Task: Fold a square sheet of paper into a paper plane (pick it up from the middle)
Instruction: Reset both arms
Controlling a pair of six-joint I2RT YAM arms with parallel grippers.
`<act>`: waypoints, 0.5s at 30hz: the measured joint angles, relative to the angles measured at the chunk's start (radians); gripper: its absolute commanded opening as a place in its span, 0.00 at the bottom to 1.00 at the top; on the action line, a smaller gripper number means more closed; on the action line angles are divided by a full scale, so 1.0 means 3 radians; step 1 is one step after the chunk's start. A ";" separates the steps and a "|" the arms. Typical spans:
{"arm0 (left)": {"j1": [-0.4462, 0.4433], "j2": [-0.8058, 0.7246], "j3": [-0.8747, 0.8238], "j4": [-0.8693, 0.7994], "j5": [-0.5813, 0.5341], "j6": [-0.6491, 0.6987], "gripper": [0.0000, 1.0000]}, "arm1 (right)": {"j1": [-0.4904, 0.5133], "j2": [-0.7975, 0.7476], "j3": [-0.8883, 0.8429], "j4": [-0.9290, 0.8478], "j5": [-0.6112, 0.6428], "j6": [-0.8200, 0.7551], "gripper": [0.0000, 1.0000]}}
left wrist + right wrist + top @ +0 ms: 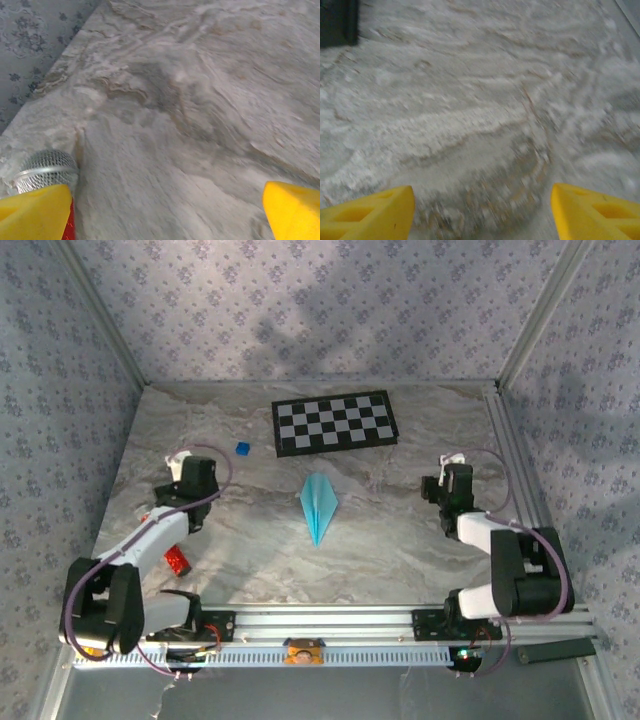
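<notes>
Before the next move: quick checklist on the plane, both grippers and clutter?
1. Fold: paper plane is a pointed dart, lying apart from both grippers: ok.
2. Left hand: left gripper open, empty: ok.
3. Right hand: right gripper open, empty: ok.
4. Clutter: red object with a silver mesh head sits right beside the left gripper's finger; touching or apart: cannot tell.
5. Strays: dark-blue cube and checkerboard apart from the paper plane: ok.
6. Crease sharpness: cannot tell.
</notes>
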 measured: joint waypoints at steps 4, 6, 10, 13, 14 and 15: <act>0.0196 0.0153 -0.0065 0.0699 0.0198 0.0340 0.97 | -0.0221 0.0273 -0.0045 0.0518 -0.0394 -0.0057 0.73; 0.0211 0.0292 -0.0169 0.1076 0.0312 0.0521 0.97 | -0.0292 0.0301 -0.0136 0.0731 -0.0502 -0.0080 0.98; 0.0286 0.0605 -0.0443 0.1762 0.0649 0.0793 0.97 | -0.0280 0.0315 -0.0167 0.0867 -0.0540 -0.0081 0.99; 0.0446 0.0762 -0.0547 0.2129 0.0978 0.0891 0.97 | -0.0275 0.0317 -0.0165 0.0940 -0.0539 -0.0081 1.00; 0.0509 0.0821 -0.0594 0.2335 0.1076 0.0898 0.97 | -0.0273 0.0317 -0.0165 0.0951 -0.0539 -0.0081 1.00; 0.0579 0.0918 -0.0660 0.2621 0.1181 0.0896 0.97 | -0.0273 0.0317 -0.0165 0.0964 -0.0540 -0.0081 1.00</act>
